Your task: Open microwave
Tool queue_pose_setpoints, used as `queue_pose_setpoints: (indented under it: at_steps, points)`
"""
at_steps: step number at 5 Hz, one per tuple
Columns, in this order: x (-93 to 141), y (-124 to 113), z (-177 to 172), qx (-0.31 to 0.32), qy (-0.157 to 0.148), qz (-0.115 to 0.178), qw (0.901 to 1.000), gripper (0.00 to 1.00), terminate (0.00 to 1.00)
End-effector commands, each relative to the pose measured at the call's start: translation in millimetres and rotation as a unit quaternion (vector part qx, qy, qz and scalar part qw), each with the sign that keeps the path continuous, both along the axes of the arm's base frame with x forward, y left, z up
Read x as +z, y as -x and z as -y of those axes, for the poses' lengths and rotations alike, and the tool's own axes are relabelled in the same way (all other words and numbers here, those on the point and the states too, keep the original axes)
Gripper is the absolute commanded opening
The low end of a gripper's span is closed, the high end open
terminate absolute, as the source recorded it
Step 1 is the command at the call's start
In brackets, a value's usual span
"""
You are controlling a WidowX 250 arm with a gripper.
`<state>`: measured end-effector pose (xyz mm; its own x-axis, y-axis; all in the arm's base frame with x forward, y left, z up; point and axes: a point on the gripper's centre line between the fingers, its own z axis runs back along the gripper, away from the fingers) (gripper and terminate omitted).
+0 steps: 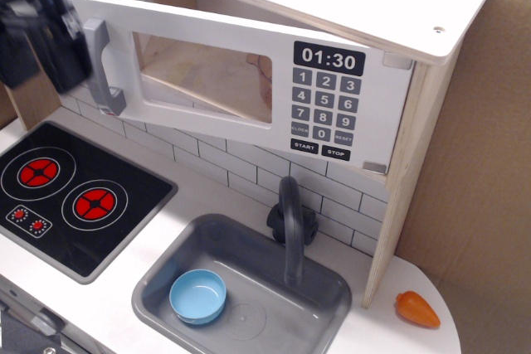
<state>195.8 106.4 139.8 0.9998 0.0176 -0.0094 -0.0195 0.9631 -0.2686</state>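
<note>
The microwave (332, 6) is a wide wooden box above the counter. Its white door (249, 80) with clear window, black keypad and 01:30 clock stands swung partly open, hinged at the right. The grey bar handle (101, 68) at the door's left edge is fully visible and free. My black gripper (58, 43) is at the far left, blurred, just left of the handle and apart from it. Its fingers are too blurred to read.
A black two-burner stovetop (75, 188) with red rings lies at the lower left. A grey sink (315, 321) holds a blue bowl (197, 296), with a dark faucet (290, 221) behind. An orange toy carrot (416, 308) lies at the right. Cardboard wall stands at the right.
</note>
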Motion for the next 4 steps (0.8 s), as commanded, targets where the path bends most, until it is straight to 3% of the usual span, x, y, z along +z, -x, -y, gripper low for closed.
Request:
queue_pose_setpoints:
  at_steps: [1,2,3,4]
  points:
    - [45,-61,-24,0.126,-0.024,0.059,0.9899,1.0,0.0]
    - [51,-96,-40,0.166,-0.02,0.082,0.9824,1.0,0.0]
    - [49,-117,-56,0.204,-0.03,0.096,0.9739,1.0,0.0]
    - [40,-121,-60,0.2,-0.052,0.096,0.9738,1.0,0.0]
